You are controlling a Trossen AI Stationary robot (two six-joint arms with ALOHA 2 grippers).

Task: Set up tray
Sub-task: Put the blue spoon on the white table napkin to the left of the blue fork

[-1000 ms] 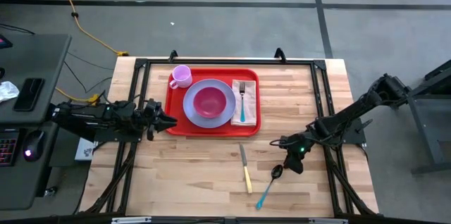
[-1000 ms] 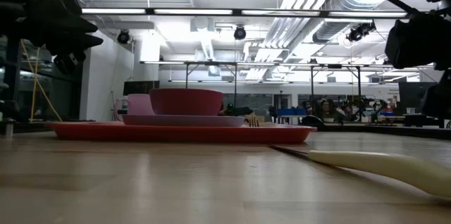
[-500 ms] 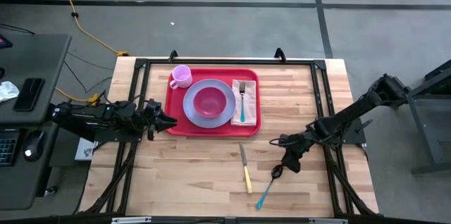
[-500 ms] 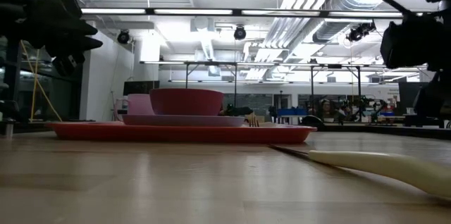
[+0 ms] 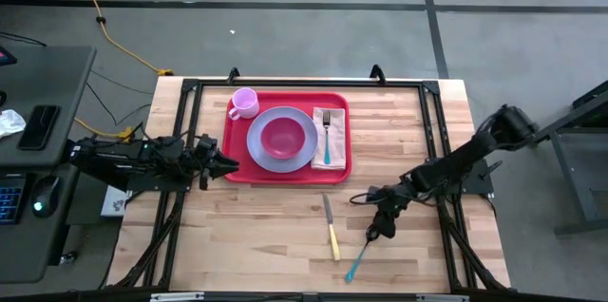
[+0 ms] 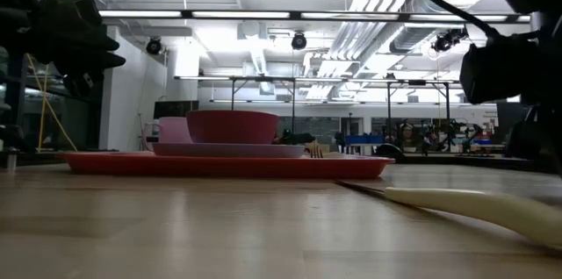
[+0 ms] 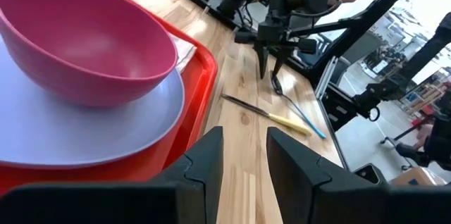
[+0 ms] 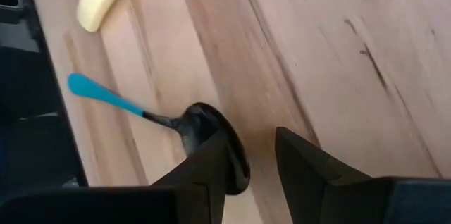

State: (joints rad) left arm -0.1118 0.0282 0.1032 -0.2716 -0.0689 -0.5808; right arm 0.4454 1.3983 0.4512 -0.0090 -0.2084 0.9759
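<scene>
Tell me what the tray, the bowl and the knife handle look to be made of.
Tray: likely plastic, uniform red with a moulded low rim and rounded corners, slight sheen.
Bowl: probably plastic or melamine, solid pink, smooth and softly glossy inside.
Knife handle: pale cream, smooth and rounded, likely plastic; the blade looks like dark metal, though it is too small to be sure.

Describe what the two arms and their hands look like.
Both arms are dark, nearly black, built of jointed links with black cables running along them. The left hand and the right hand each end in two blocky, angular black fingers. No markings are visible.
</scene>
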